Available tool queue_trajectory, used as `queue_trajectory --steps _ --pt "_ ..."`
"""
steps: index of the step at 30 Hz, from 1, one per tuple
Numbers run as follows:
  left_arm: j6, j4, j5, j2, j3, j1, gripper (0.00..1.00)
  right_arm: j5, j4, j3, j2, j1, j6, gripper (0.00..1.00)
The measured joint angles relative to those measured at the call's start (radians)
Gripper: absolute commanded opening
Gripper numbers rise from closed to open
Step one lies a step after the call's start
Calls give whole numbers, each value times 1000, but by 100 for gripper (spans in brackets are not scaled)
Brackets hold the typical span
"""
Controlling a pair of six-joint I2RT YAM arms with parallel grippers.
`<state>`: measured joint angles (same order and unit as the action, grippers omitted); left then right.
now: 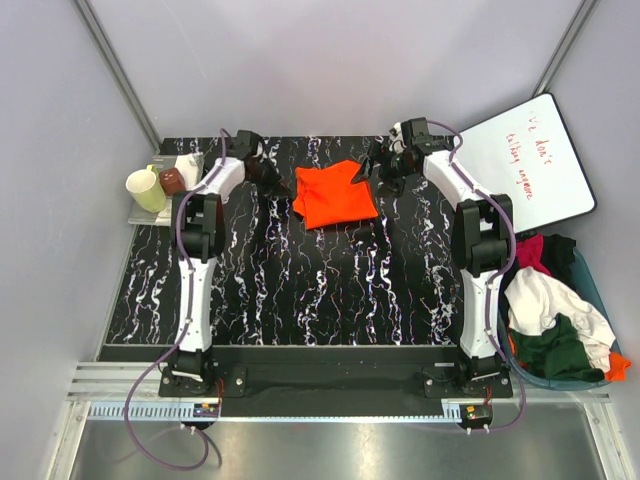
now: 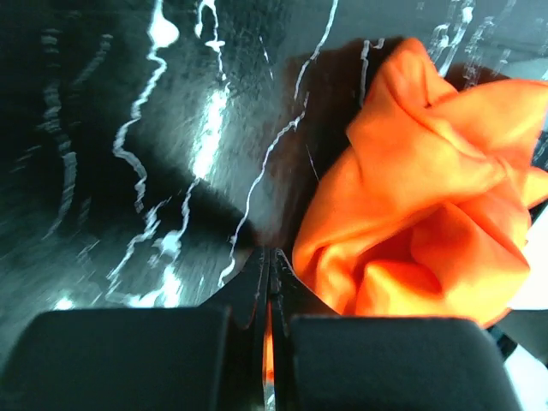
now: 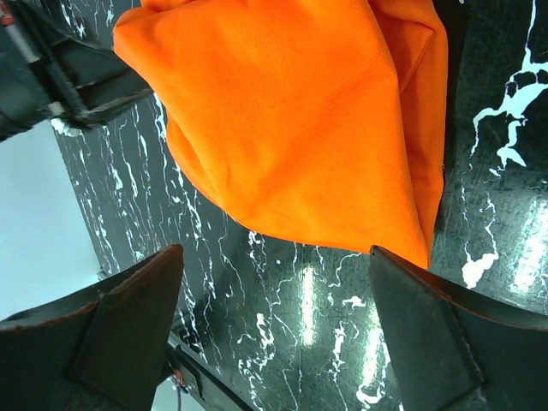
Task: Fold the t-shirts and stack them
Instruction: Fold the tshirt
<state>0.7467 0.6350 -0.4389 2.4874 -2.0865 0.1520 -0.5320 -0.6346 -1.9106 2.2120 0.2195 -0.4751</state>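
The bright orange t-shirt [image 1: 335, 195] lies folded to a rough square at the back middle of the black marbled table [image 1: 300, 290]. My left gripper [image 1: 281, 187] is at the shirt's left edge. In the left wrist view its jaws [image 2: 270, 257] are pressed together, a sliver of orange cloth shows in the slit between them, and the bunched orange t-shirt [image 2: 428, 197] lies against the right finger. My right gripper [image 1: 378, 165] hovers at the shirt's back right corner. It is open [image 3: 274, 261], with only table between its fingers and the orange t-shirt [image 3: 300, 120] just beyond the tips.
A blue basket [image 1: 592, 290] at the right edge holds white, dark green, magenta-red and black t-shirts. A white board with red writing [image 1: 535, 160] leans at the back right. A yellow cup [image 1: 146, 190] and a brown cup [image 1: 172, 180] stand on a tray at the back left.
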Motion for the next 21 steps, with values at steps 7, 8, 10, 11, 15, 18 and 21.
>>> queue_trajectory --steps 7,8,10,11,15,18,21 --pt "-18 -80 -55 -164 65 1 0 -49 -14 -177 79 0 -3 0" --pt "-10 -106 -72 -186 64 9 0 -54 -10 -190 87 0 -3 0" --pt "12 -156 -106 -214 53 30 0 -77 -15 -291 151 0 -13 0" --pt "22 -175 -121 -216 37 42 0 -87 -16 -332 180 0 -18 0" --pt "77 -228 -180 -149 -59 84 0 -130 -25 -536 337 0 -56 0" --pt "130 -269 -222 -56 -105 110 0 -151 -26 -599 417 0 -90 0" --pt "184 -287 -239 20 -76 124 0 -160 -39 -609 475 0 -120 0"
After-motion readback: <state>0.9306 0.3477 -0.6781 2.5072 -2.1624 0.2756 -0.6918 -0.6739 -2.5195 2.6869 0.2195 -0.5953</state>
